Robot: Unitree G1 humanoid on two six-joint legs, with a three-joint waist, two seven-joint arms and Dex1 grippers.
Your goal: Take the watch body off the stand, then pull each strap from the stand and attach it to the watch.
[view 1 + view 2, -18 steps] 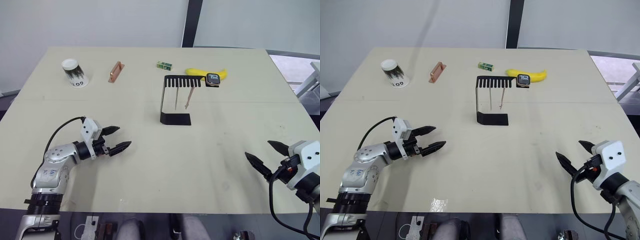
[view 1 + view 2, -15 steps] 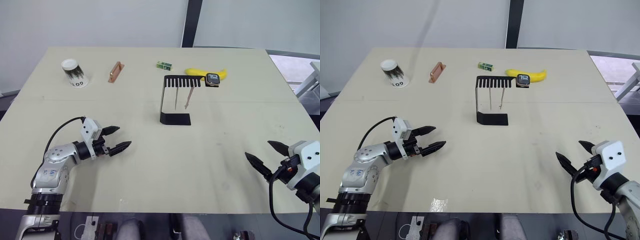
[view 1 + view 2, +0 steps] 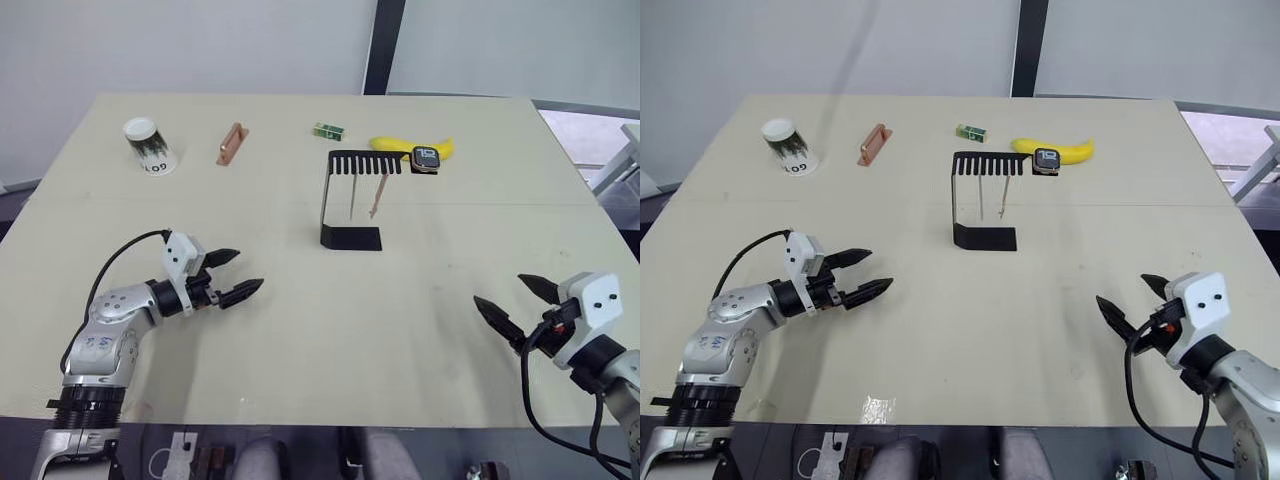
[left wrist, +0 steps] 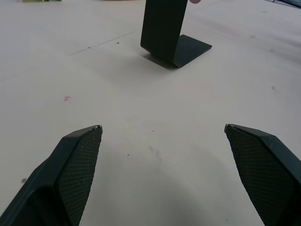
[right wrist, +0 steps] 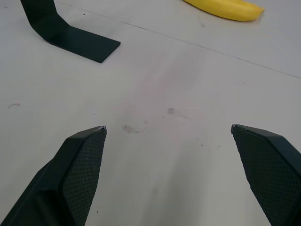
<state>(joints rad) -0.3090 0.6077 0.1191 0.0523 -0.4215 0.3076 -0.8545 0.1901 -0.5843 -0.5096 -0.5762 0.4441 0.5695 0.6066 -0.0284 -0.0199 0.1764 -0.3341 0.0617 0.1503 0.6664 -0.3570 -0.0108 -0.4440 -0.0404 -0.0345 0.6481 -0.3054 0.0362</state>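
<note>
Nothing is taken yet: the watch body (image 3: pixel 426 158) sits on the stand (image 3: pixel 352 200), at twelve o'clock on the desk (image 3: pixel 300 330). Both tools, left (image 3: pixel 232 275) and right (image 3: pixel 512 304), hover with fingers spread, empty, well apart from it. I'd say one must reach forward next.

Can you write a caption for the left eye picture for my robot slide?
Both open grippers, left and right, wait above the table before the stand holding the watch body.

Both arms are silver-grey metal with black ribbed joints. Each wrist carries a white boxy camera housing and a looping black cable — the left gripper (image 3: pixel 233 275) and right gripper (image 3: pixel 510 302) have black, pointed, cross-hatched fingers.
</note>
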